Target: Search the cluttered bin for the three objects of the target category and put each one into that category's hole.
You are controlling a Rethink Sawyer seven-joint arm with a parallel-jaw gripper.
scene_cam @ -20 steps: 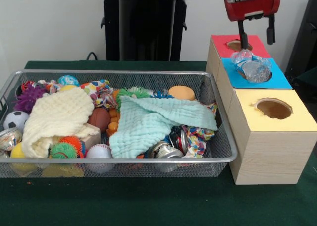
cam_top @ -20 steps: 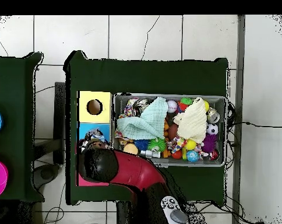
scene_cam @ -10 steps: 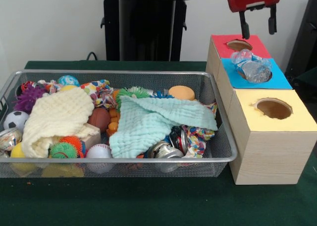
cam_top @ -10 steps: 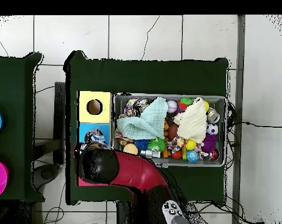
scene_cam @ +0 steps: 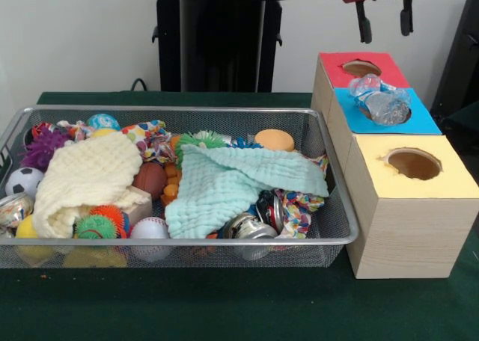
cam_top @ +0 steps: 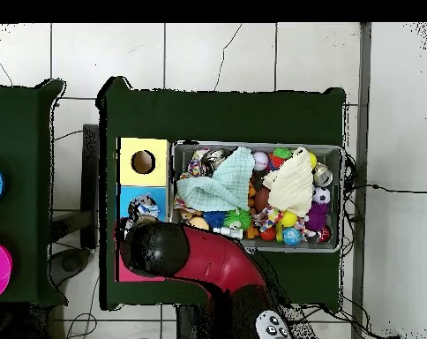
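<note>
Green cloth covers the table (scene_cam: 224, 311); white wall behind, tiled floor around it in the overhead view.

Gripper (scene_cam: 385, 21) hangs high at the top edge of the front view, two black fingers (scene_cam: 363, 23) apart with nothing between them. Red arm (cam_top: 204, 260) covers the red end of the box row from above.

Directly below the gripper: red-topped box (scene_cam: 385, 72) with its hole (scene_cam: 361, 68) showing, nothing visible in it. Next one down the row, blue-topped box (scene_cam: 419, 120): a crumpled clear plastic bottle (scene_cam: 382, 102) lies across its hole, sticking up above the rim, not fully through. It's well below the fingers, no contact. Last in the row, farthest from the gripper on that side, yellow-topped box (scene_cam: 441, 184) with an open hole (scene_cam: 413, 164).

Off to the side of the boxes, well away from the gripper: wire mesh bin (scene_cam: 340, 240), touching or just beside the box row. Nearest the boxes inside it, a mint green cloth (scene_cam: 224, 184) draped over clutter, crushed cans (scene_cam: 251, 225) poking out under its lower edge, an orange disc (scene_cam: 274, 140) by the back wall. Further along, a brown football (scene_cam: 150, 179) and a baseball (scene_cam: 150, 227). Far end: cream cloth (scene_cam: 82, 176), purple spiky ball (scene_cam: 45, 146), small soccer ball (scene_cam: 22, 180).
</note>
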